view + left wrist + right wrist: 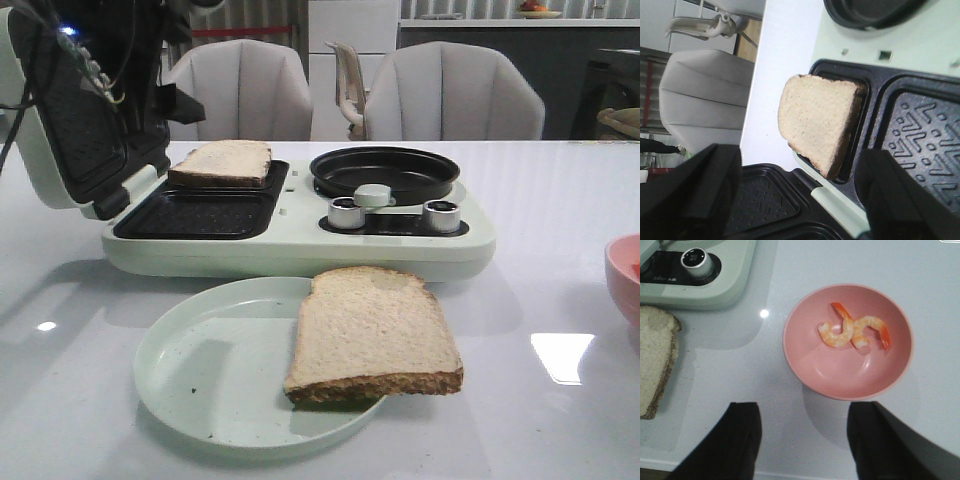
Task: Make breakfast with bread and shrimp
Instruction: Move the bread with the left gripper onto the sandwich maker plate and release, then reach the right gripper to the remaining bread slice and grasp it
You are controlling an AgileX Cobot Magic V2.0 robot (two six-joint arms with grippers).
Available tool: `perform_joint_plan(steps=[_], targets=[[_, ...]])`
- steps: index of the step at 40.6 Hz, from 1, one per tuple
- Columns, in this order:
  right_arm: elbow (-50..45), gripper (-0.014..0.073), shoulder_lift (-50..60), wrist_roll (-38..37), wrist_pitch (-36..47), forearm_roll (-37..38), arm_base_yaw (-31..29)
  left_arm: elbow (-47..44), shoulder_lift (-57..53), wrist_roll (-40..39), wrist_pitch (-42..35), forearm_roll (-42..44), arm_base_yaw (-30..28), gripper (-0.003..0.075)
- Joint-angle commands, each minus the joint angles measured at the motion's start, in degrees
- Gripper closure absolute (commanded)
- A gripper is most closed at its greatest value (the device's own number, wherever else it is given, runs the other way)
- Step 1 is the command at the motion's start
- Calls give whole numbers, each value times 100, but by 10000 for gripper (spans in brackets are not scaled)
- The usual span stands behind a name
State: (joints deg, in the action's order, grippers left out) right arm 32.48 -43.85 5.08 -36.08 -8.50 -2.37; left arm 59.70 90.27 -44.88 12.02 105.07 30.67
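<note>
bread [372, 335] on plate [205, 375], shrimp [854, 331] wrist-view only

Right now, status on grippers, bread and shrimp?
Left gripper, right gripper open, empty. One bread slice in sandwich maker, other on plate. Shrimp in bowl. Nothing blocking.

Your table [560, 230] is a glossy white surface, and three things sit directly on it. Toward the back stands the pale green breakfast maker [300, 250], its lid swung open at your left. Just in front of it lies the pale green plate [200, 370], close to the near edge. Off to your right, well apart from the plate, sits the pink bowl [847, 342], only its rim showing in the front view.
</note>
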Motion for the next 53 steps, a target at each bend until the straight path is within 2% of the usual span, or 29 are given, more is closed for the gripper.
perform_joint_plan(steps=[1, 5, 12, 14, 20, 22, 24, 28, 32, 40, 43, 47, 53], targets=[[162, 99, 0, 50, 389, 1, 17, -214, -783, -640, 619, 94, 343, 191], [162, 99, 0, 50, 389, 1, 17, -869, -1442, -1096, 1108, 81, 755, 191], [162, 99, 0, 50, 389, 1, 17, -1676, -2111, -1064, 1942, -771, 1025, 191], [162, 99, 0, 50, 389, 1, 17, -1788, -2191, -823, 2190, -1468, 1025, 191], [162, 99, 0, 50, 389, 1, 17, -1730, -2232, 1419, 3150, -4357, 1025, 191], [162, 99, 0, 50, 389, 1, 17, -1641, -2241, 1745, 3322, -5135, 1025, 191], [162, 99, 0, 50, 402, 1, 17, -1549, -2266, 1961, 3367, -5943, 1025, 191], [162, 99, 0, 50, 385, -45, 17, -1459, -2370, 3006, 3418, -7672, 1025, 191], [162, 99, -5, 50, 393, -251, 17, -1459, -2577, 3719, 3418, -8829, 1025, 191], [162, 99, -371, 73, 116, -1528, 17, -1459, -3115, 3867, 3395, -9820, 1025, 191], [162, 99, -721, 346, -172, -2029, 69, -1459, -3340, 3881, 3395, -9943, 1025, 192], [162, 99, -1263, 798, -423, -2636, 310, -1459, -3593, 3881, 3395, -9944, 1025, 192], [175, 99, -2140, 1289, -199, -3565, 911, -1459, -3831, 3881, 3395, -9944, 1025, 192]])
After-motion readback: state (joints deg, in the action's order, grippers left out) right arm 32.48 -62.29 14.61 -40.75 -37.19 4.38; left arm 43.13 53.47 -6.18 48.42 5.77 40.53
